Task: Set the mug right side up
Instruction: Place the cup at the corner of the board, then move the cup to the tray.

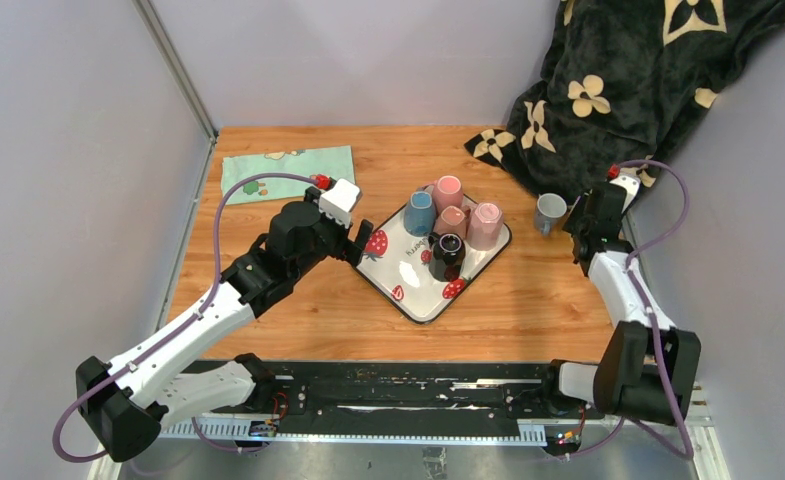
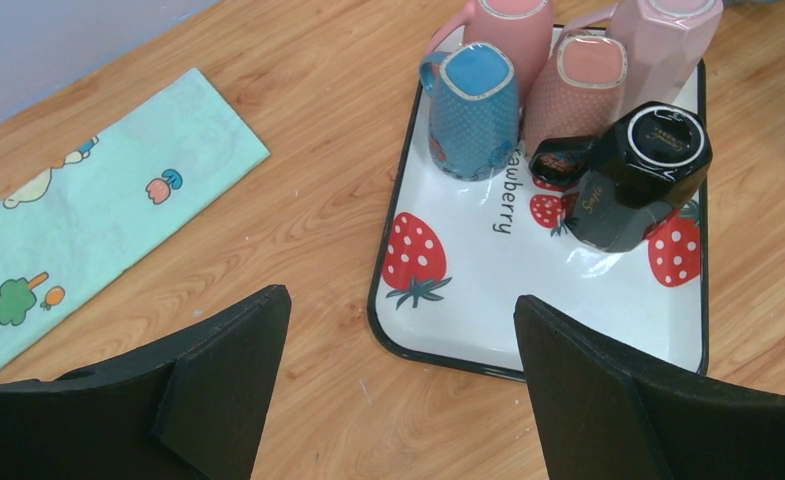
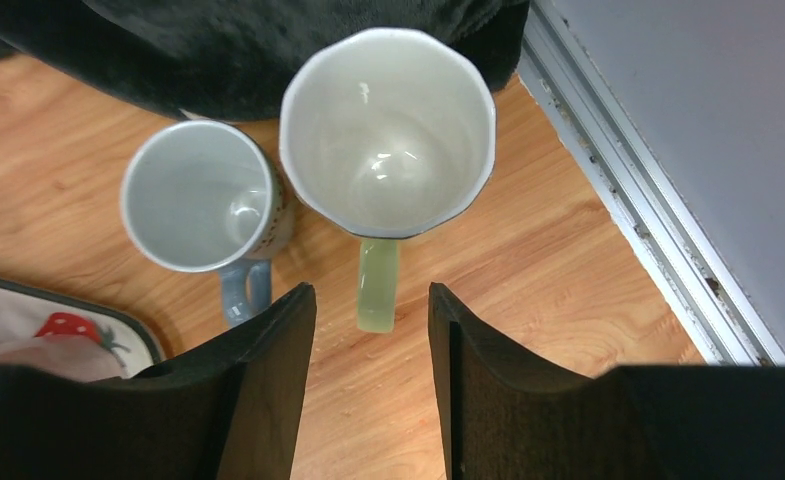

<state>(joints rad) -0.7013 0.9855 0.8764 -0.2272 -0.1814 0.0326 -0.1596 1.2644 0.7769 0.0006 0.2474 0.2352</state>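
A strawberry tray (image 1: 408,290) holds several mugs standing upside down: a blue one (image 2: 473,105), three pink ones (image 2: 578,85) and a black one (image 2: 643,175) nearest me. My left gripper (image 2: 398,300) is open and empty, hovering over the tray's near left corner; it also shows in the top view (image 1: 360,243). Right of the tray, a grey-blue mug (image 3: 203,195) and a pale green mug (image 3: 388,130) stand upright. My right gripper (image 3: 371,292) is open, its fingertips either side of the green mug's handle end, not touching it.
A light green patterned cloth (image 1: 286,170) lies at the back left. A black flowered blanket (image 1: 628,70) hangs over the back right corner, right behind the two upright mugs. The side wall's metal rail (image 3: 628,190) runs close to the green mug.
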